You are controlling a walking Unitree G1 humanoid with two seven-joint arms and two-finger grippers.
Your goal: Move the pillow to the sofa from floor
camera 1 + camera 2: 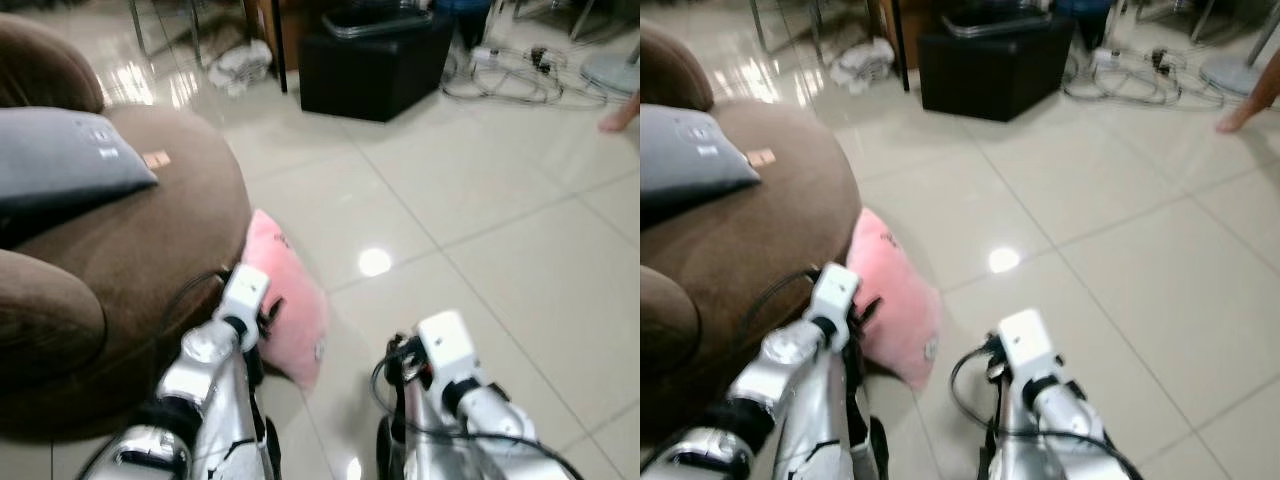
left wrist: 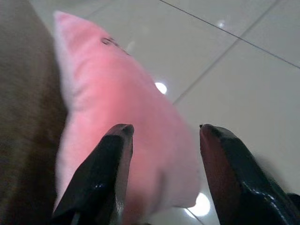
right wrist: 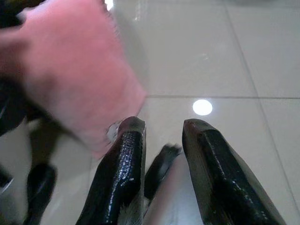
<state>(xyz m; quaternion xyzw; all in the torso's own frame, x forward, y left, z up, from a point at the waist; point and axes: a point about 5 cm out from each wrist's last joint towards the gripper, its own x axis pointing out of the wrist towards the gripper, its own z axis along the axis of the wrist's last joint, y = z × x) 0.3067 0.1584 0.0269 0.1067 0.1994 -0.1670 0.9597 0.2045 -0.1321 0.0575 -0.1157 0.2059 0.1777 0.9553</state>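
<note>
Against the brown sofa [image 1: 130,250], your landmark for this moment, the pink pillow [image 1: 285,300] stood on edge on the pale tiled floor [image 1: 480,250], leaning on the sofa's rounded front with its lower corner on the tiles. On the sofa's seat lay a grey cushion [image 1: 60,160], well above the pink one, with a small tan tag [image 1: 155,159] beside it. Far beyond the sofa sat a black box [image 1: 375,60], with a tangle of cables [image 1: 520,75] further off.

You had the left gripper [image 2: 161,136] hard by the sofa's front, its 2 fingers [image 2: 101,173] apart and at the pillow's outer side, touching or very nearly touching the plush. The right gripper [image 3: 161,136] hung on the pillow's far side from the sofa, its 2 fingers also apart, with the pillow's lower corner just beside them and nothing between them.

Judging by its look, you were dealing with a light, soft, fleecy thing: it would sag and fold under a pinch, not slip or break. A bite on 1 thin corner would likely let it droop and swing. You would do better to close the left fingers deep over the thick upper edge nearest the sofa, and bring the right gripper in to pinch the opposite side, so that the pillow lifted flat onto the seat.
</note>
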